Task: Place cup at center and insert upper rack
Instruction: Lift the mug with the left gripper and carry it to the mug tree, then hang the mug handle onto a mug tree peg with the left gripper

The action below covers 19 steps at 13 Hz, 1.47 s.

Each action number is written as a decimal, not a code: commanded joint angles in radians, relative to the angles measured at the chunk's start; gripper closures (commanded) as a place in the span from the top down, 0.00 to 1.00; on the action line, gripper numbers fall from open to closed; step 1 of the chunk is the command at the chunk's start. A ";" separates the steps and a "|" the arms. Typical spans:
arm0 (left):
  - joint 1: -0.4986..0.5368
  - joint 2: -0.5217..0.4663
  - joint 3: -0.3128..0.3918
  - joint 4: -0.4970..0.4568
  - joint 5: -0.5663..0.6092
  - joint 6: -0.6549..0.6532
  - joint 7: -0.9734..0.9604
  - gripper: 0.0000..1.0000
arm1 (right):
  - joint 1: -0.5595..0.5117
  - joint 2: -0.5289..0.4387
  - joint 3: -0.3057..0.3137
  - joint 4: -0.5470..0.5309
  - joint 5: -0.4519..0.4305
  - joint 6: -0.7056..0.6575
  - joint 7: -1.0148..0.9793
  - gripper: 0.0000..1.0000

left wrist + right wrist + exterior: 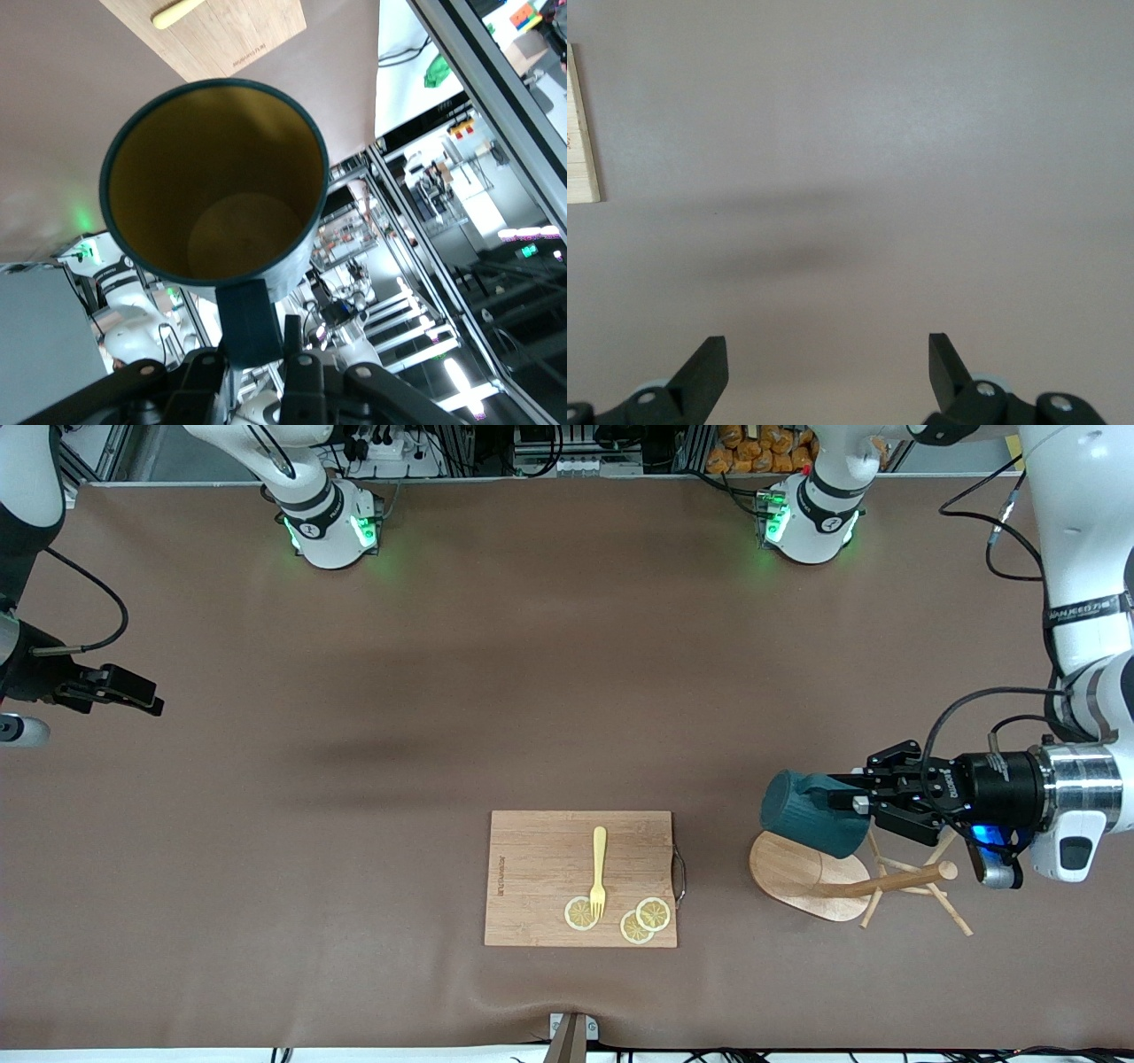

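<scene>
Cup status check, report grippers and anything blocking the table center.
Left gripper shut on the cup handle, cup held sideways over the upright mug tree. Right gripper open, waiting over bare table. Cutting board with fork and lemon slices sits near center.

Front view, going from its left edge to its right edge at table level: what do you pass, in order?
right gripper → cutting board → fork → lemon slices → cup, held over the upper rack → left gripper
</scene>
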<state>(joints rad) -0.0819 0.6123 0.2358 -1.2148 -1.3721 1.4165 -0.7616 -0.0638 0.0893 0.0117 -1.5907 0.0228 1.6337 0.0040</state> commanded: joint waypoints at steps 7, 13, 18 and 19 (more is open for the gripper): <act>0.105 0.101 -0.009 0.009 -0.054 -0.117 0.182 0.00 | -0.022 -0.010 0.016 -0.008 -0.006 -0.012 -0.018 1.00; 0.125 0.122 -0.006 0.008 -0.047 -0.117 0.237 0.00 | -0.022 -0.010 0.017 -0.008 -0.004 -0.021 -0.018 1.00; 0.149 0.126 -0.003 -0.002 -0.018 -0.119 0.298 0.00 | -0.019 -0.010 0.019 -0.009 -0.004 -0.023 -0.015 1.00; 0.155 0.126 -0.003 -0.002 -0.018 -0.119 0.300 0.00 | -0.019 -0.010 0.019 -0.009 -0.004 -0.023 -0.016 1.00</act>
<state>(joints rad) 0.0574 0.7406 0.2355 -1.2170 -1.3989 1.3158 -0.4845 -0.0639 0.0893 0.0130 -1.5921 0.0228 1.6166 -0.0014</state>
